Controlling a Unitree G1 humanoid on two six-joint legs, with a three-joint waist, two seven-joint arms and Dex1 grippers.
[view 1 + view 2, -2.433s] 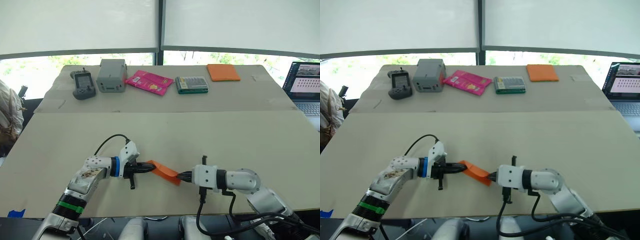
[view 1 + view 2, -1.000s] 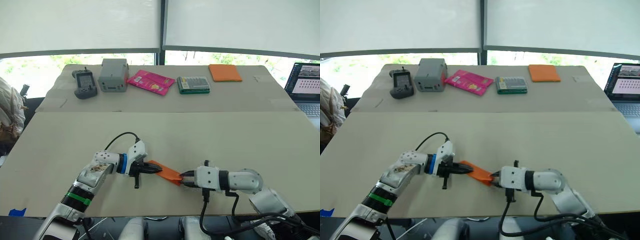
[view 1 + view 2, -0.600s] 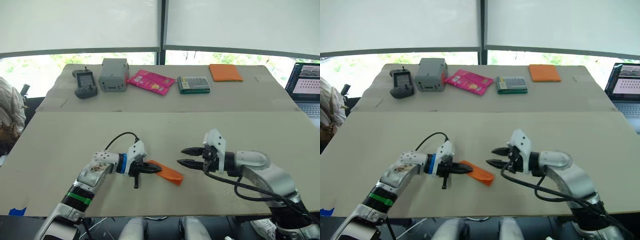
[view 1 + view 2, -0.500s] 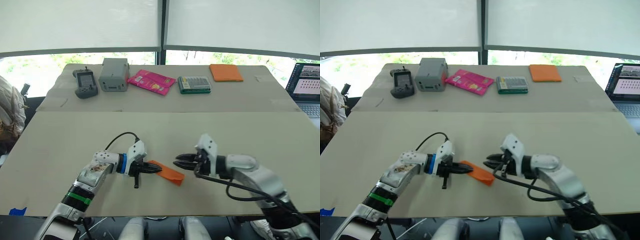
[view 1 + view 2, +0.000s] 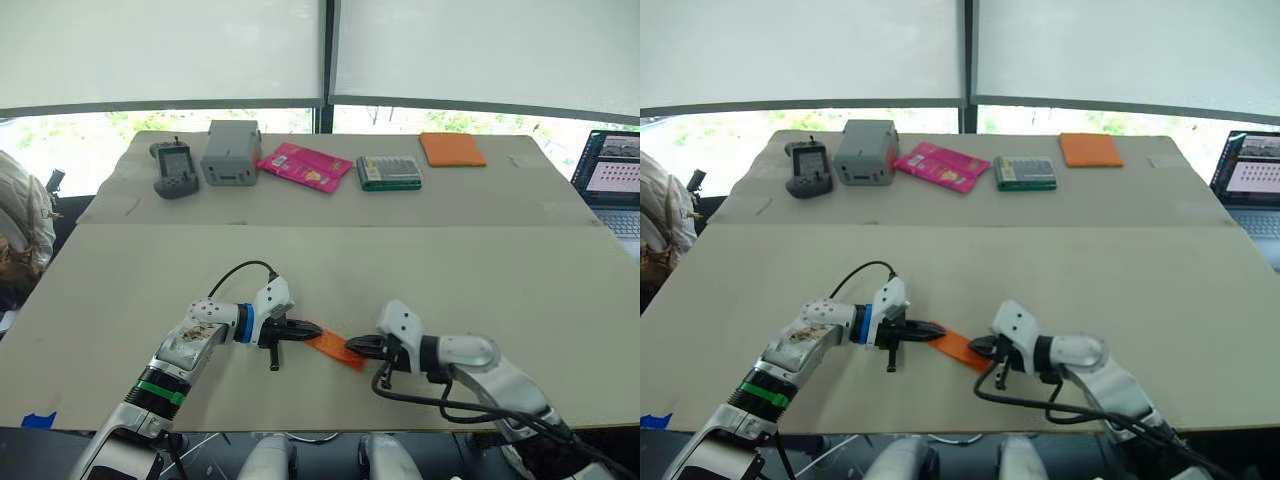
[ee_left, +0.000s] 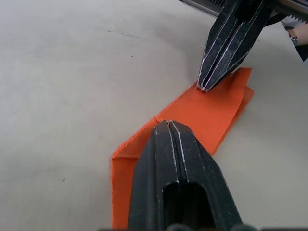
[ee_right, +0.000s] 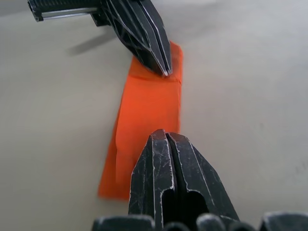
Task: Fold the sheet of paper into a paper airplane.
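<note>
The sheet of paper (image 5: 335, 347) is bright orange and folded into a narrow strip with creased layers. It lies on the near table between my two grippers. My left gripper (image 5: 315, 328) is shut, its tips over the strip's left end, on the crease (image 6: 202, 120). From the other side, my right gripper (image 5: 352, 345) is shut too, with its tips down on the strip's right end (image 7: 149, 110). The right wrist view shows the left gripper (image 7: 166, 72) touching the far end. I cannot tell whether the right tips pinch the paper or just press on it.
On the far table stand a handheld controller (image 5: 173, 168), a grey box (image 5: 231, 152), a pink packet (image 5: 305, 165), a green box (image 5: 388, 171) and a thick orange pad (image 5: 452, 149). A laptop (image 5: 615, 180) is at the right edge. A light-coloured bag or cloth is at far left.
My right gripper let go of the strip's right end, rose open, then came back down and shut at that end. The left gripper stayed on the left end.
</note>
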